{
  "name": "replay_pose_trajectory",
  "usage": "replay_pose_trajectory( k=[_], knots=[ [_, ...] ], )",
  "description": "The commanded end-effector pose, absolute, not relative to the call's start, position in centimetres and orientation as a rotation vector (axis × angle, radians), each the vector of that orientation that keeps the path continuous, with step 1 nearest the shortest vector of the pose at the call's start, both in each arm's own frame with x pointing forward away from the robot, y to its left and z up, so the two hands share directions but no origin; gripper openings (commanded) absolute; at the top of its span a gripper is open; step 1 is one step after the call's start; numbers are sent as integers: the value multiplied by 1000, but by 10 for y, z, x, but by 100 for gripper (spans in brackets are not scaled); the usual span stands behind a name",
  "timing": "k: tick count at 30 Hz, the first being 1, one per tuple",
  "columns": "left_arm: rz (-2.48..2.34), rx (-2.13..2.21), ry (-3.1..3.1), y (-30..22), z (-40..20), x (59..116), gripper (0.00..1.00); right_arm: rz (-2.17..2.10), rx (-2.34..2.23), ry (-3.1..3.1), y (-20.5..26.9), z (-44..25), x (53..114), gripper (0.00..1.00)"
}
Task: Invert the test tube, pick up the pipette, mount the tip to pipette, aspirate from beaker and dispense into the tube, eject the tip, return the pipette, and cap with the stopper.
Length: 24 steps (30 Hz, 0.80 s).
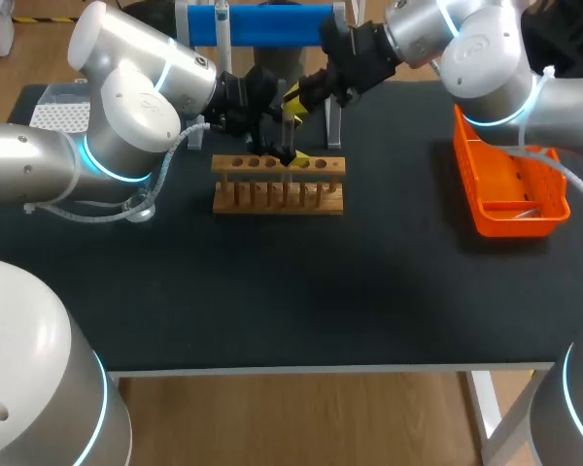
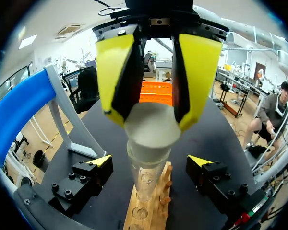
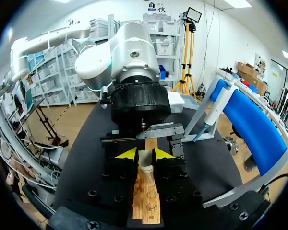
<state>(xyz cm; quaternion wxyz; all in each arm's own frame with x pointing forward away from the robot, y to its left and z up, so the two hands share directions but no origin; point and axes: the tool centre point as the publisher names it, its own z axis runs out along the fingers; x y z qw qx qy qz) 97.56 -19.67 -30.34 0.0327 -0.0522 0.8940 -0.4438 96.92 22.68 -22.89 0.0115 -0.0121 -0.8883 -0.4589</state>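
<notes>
A clear test tube [image 2: 146, 179] stands upright in the wooden rack [image 1: 277, 184]. A whitish stopper [image 2: 151, 127] sits on its mouth. My right gripper [image 2: 151, 115] comes down from above and is shut on the stopper, one yellow finger on each side. In its own view the right gripper [image 3: 145, 154] pinches the stopper [image 3: 145, 160] over the rack [image 3: 146, 199]. My left gripper [image 2: 151, 165] is open, its tips wide apart on either side of the tube and not touching it. The pipette [image 3: 209, 117] hangs on the blue stand [image 1: 262, 24] behind the rack.
An orange basket [image 1: 510, 184] lies at the right side of the black table. A white tip box [image 1: 63, 112] sits at the back left, behind my left arm. Both arms crowd the space above the rack.
</notes>
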Motion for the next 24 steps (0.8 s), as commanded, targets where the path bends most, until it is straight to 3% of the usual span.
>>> replay_pose_trajectory(
  k=[1, 13, 14, 15, 16, 17, 18, 24],
  knots=[
    [-1369, -160, 2750, -197, -304, 975, 100, -1425, -37, -2769, 227, -231, 969, 0],
    [-1369, -160, 2750, -197, -304, 975, 100, -1373, -22, -2791, 223, -244, 966, 0],
    [-1369, -160, 2750, -197, -304, 975, 100, -1372, -22, -2792, 222, -244, 966, 4],
    [-1369, -160, 2750, -197, -304, 975, 100, -1374, -29, -2794, 222, -245, 966, 33],
    [-1369, -160, 2750, -197, -304, 975, 100, -1382, -38, -2795, 220, -245, 966, 49],
    [-1369, -160, 2750, -197, -304, 975, 100, -1393, -47, -2794, 219, -245, 967, 84],
    [-1369, -160, 2750, -197, -304, 975, 100, -1409, -53, -2788, 218, -244, 968, 100],
    [-1369, -160, 2750, -197, -304, 975, 100, -1529, -50, -2730, 207, -237, 971, 100]
  ],
)
